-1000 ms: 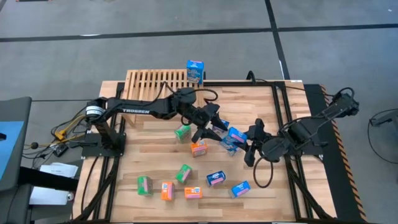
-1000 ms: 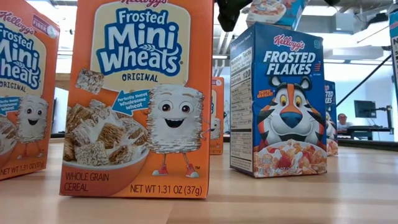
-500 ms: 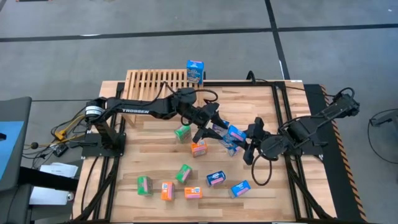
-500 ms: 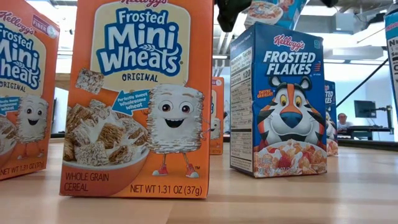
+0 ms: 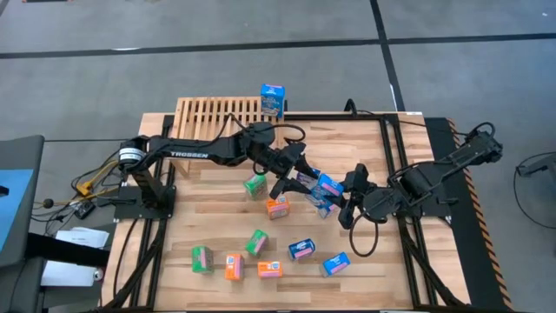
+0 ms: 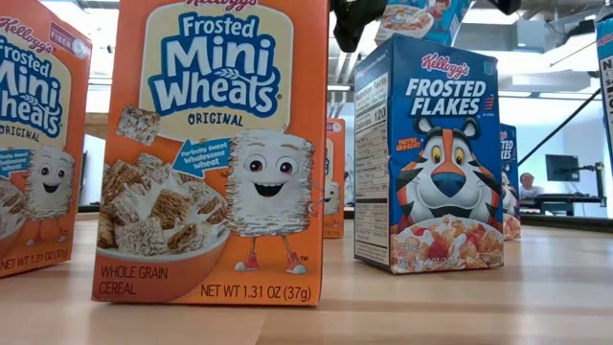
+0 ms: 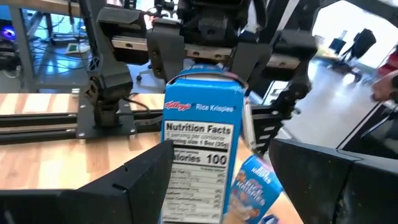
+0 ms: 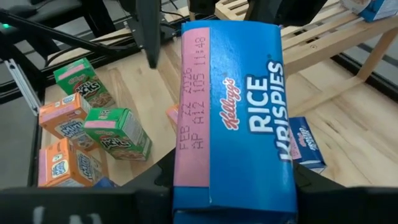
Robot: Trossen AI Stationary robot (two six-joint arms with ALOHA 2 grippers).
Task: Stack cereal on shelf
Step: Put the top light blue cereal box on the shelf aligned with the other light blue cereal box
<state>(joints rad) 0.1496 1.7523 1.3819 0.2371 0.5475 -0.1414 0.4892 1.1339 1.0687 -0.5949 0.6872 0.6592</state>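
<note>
A blue Rice Krispies cereal box (image 5: 328, 184) hangs in the air between my two grippers at the table's middle. My right gripper (image 5: 346, 196) is shut on it. My left gripper (image 5: 302, 178) is open. Its fingers stand on either side of the box's free side (image 7: 202, 155), and a gap shows beside one finger (image 7: 323, 180). The shelf (image 5: 221, 111) stands at the far edge, with one blue box (image 5: 272, 100) upright on its right end. Several green, orange and blue boxes lie on the table. Among them are a green one (image 5: 254, 183), an orange one (image 5: 277, 207) and a blue one (image 5: 301, 249). My right gripper pinches the Rice Krispies box between its two fingers, at the box's right-hand side (image 8: 230, 193). It comes in about level from the table's right, so the fingers lie across the box's length. The box is lifted clear of the table, and its free side faces my left gripper.
Another blue box (image 5: 320, 202) lies just under the held one. More boxes (image 5: 233, 266) are scattered along the near side. In the low view a Mini Wheats box (image 6: 211, 153) and a Frosted Flakes box (image 6: 431, 158) stand upright close by. Black frame rails (image 5: 395, 156) run along the table's right part.
My right gripper has barely moved the box. The left gripper stays open around the box's free side.
</note>
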